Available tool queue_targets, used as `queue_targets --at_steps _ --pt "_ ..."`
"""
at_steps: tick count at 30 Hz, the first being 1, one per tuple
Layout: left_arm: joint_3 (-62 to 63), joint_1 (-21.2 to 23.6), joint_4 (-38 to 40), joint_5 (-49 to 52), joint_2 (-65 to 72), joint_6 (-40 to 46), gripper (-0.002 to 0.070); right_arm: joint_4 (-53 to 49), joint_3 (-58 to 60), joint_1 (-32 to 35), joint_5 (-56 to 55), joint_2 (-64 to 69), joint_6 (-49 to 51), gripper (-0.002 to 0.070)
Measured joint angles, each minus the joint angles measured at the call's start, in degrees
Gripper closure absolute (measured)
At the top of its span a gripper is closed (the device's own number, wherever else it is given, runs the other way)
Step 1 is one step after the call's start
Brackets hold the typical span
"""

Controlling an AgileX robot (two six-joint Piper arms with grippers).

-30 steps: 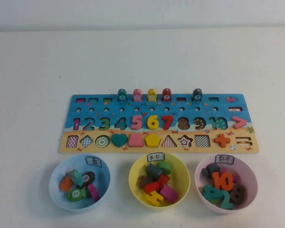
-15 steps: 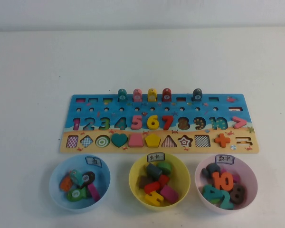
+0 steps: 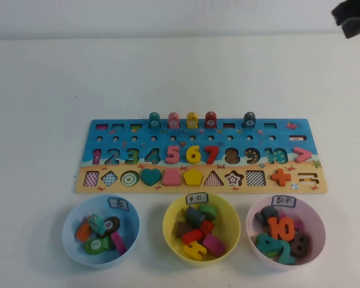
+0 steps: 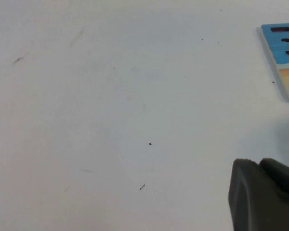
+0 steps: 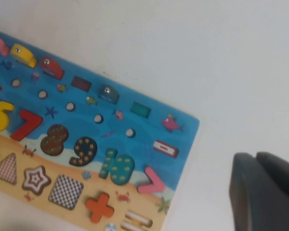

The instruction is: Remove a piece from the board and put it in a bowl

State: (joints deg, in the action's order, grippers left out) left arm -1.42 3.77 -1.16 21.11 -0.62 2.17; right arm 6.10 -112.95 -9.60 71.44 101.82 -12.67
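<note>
The piece [image 3: 249, 119] stood upright in the far row of the board [image 3: 300, 144], the rightmost of five pegs there, with the red peg [image 3: 210, 119] next along to its left after an empty slot. The right gripper [image 3: 351, 19] showed at the far right corner of the high view, beyond the board and to the right of it, so the piece lay toward the robot and leftward from it. Its fingers [image 5: 262, 192] were pressed together and held nothing. In the right wrist view the piece [image 5: 108, 93] sat well apart from those fingers, across the board's right end. The left gripper [image 4: 265, 199] hung over bare table off the board's left end, with only a corner of the board [image 4: 285, 57] in its view; I could not tell how its jaws stood. The right arm was plainly the nearer one to the piece. The board's long axis ran left to right, and the bowl [image 3: 72, 223] stood on the near side below its left end, so by my reckoning a carry from the piece would run diagonally across the board toward the robot's left.
</note>
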Motion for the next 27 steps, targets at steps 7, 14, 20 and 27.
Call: queue_targets --at_steps 7,14,20,27 --pt "0.0 0.0 0.0 0.0 0.0 0.0 0.0678 -3.6 -6.4 -5.6 0.1 11.2 1.8 0.0694" --pt "0.0 0.0 0.0 0.0 0.0 0.0 0.0679 -9.8 -6.7 -9.6 0.1 18.0 4.5 0.0694" --pt "0.0 0.0 0.0 0.0 0.0 0.0 0.0679 -9.5 -6.8 -9.9 0.1 18.9 6.0 0.0694" --pt "0.0 0.0 0.0 0.0 0.0 0.0 0.0678 -4.5 -6.8 -11.8 0.0 19.1 5.1 0.0694"
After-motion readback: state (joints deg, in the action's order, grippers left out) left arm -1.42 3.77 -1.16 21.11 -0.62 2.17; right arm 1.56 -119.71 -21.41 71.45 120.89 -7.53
